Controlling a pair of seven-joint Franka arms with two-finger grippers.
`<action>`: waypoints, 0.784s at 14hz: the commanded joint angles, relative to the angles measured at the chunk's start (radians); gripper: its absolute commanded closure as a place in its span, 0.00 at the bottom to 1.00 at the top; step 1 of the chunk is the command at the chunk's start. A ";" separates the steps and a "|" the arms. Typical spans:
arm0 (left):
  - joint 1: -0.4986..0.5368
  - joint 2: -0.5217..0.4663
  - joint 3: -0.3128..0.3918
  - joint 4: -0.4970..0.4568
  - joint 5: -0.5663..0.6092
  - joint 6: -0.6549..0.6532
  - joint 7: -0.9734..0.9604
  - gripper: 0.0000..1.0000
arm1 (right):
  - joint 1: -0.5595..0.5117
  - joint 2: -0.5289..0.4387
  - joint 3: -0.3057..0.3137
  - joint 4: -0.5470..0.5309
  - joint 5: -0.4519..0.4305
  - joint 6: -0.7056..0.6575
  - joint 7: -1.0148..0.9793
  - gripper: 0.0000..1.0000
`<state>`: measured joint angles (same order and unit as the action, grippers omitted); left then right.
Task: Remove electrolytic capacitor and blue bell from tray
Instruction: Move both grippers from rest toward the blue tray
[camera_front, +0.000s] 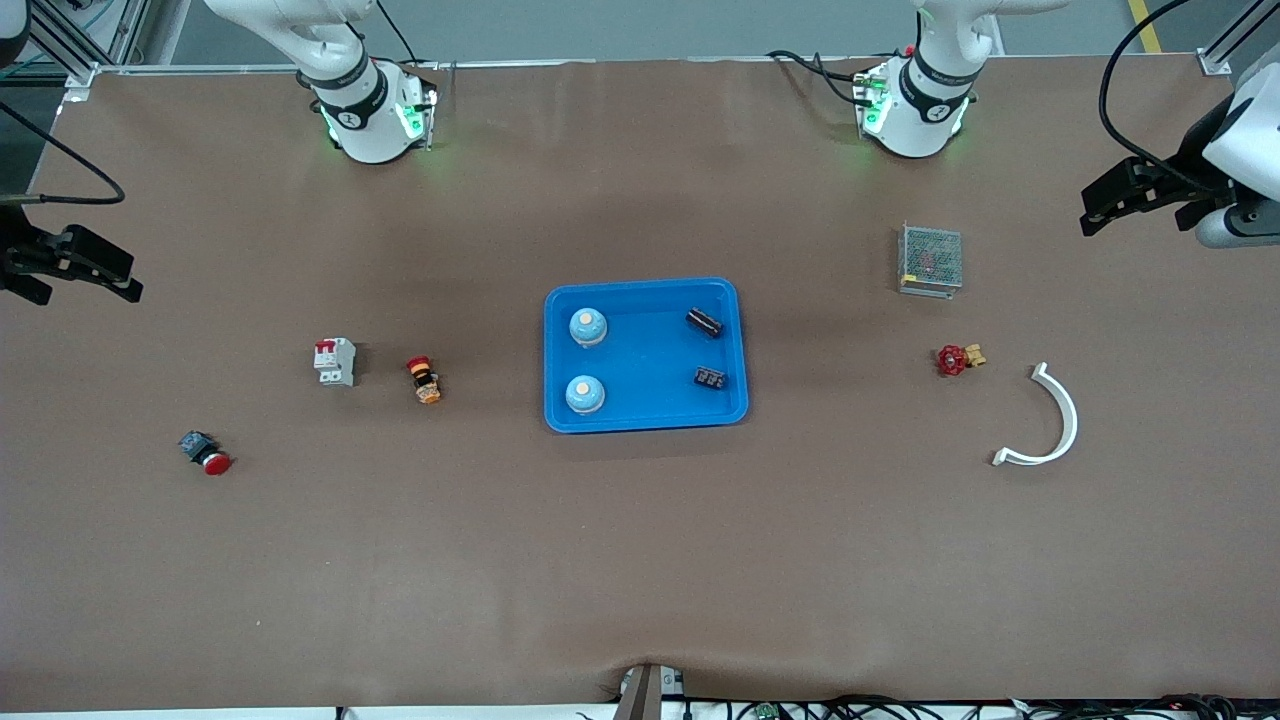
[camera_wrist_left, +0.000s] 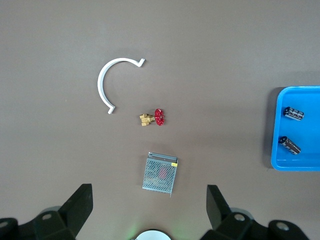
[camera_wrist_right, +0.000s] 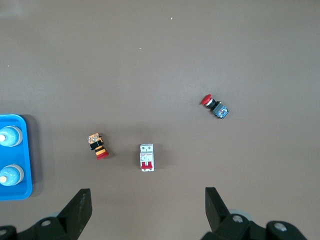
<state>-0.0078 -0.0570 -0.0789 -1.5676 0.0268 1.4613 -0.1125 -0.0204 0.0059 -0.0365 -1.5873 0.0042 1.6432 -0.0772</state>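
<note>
**Four parts in the tray, both arms waiting**

The blue tray (camera_front: 646, 354) sits mid-table holding two blue bells (camera_front: 588, 326) and two black electrolytic capacitors (camera_front: 705, 321). The left gripper (camera_front: 1135, 200) and right gripper (camera_front: 70, 265) hang at the table's ends, fingers spread, empty. With each part doubled, a small capacitor could roll from a pinch against the rim. No lettering is readable.

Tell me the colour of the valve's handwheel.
Red, on a brass-coloured body: the valve shows best in the left wrist view.
</note>
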 joint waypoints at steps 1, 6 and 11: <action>0.002 0.008 -0.004 0.024 0.021 -0.024 0.007 0.00 | -0.003 -0.073 0.003 -0.098 0.008 0.038 0.014 0.00; 0.000 0.012 -0.004 0.027 0.019 -0.022 -0.003 0.00 | 0.008 -0.116 0.006 -0.181 0.010 0.102 0.122 0.00; -0.026 0.084 -0.027 0.018 -0.001 -0.001 -0.007 0.00 | 0.143 -0.126 0.023 -0.249 0.010 0.145 0.799 0.00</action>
<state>-0.0166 -0.0253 -0.0893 -1.5685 0.0263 1.4605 -0.1125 0.0825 -0.0929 -0.0094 -1.7948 0.0144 1.7619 0.5245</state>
